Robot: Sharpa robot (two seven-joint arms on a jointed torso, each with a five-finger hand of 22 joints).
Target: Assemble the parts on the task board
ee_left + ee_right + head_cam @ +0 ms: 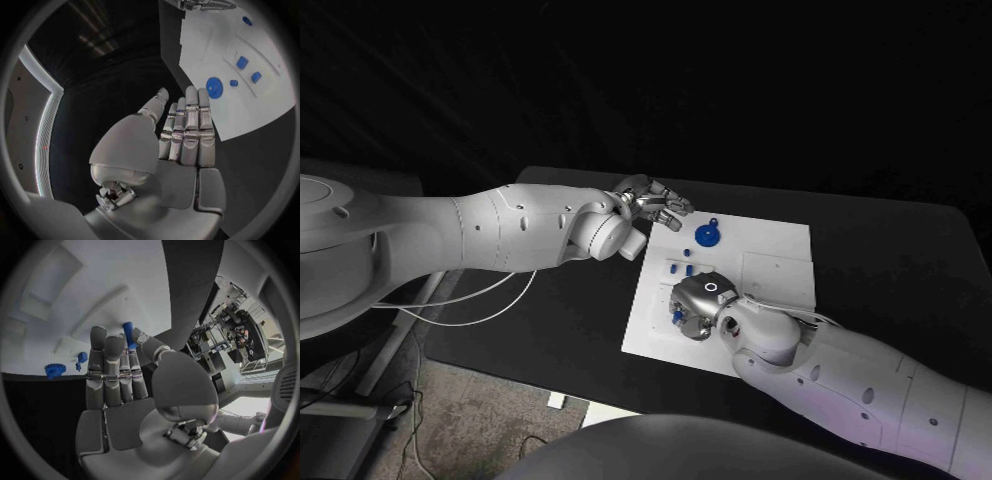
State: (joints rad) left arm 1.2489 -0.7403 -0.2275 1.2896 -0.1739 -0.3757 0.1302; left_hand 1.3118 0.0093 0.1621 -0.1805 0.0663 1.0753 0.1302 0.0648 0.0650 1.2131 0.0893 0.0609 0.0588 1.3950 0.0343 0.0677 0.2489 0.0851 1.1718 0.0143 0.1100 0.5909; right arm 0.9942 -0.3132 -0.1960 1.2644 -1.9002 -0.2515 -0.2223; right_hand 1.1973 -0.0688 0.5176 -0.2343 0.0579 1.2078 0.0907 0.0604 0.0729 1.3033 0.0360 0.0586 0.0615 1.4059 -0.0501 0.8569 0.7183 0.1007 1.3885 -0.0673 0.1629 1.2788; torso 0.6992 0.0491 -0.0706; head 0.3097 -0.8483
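My right hand (125, 375) is low over the near part of the task board (776, 240), pinching a small blue peg (127, 334) between thumb and fingertips – the rest of the fingers lie straight alongside. From the head view the hand covers the spot it works over, so I cannot see which seat lies beneath the peg.

My left hand (184, 130) hovers off the board's far-left corner, fingers extended side by side, holding nothing.

Loose parts on the board: a blue gear (708, 236) toward the far side, and three small blue blocks (681, 268) between the gear and my right hand.

Judgement – I am in the insert step. To do it well: keep the peg upright, come down slowly, let the tip find the hole before pressing, and do not loosen the pinch until it seats. Risk is a tilted peg jamming or skidding over the white surface. Left hand should stay clear of the gear.
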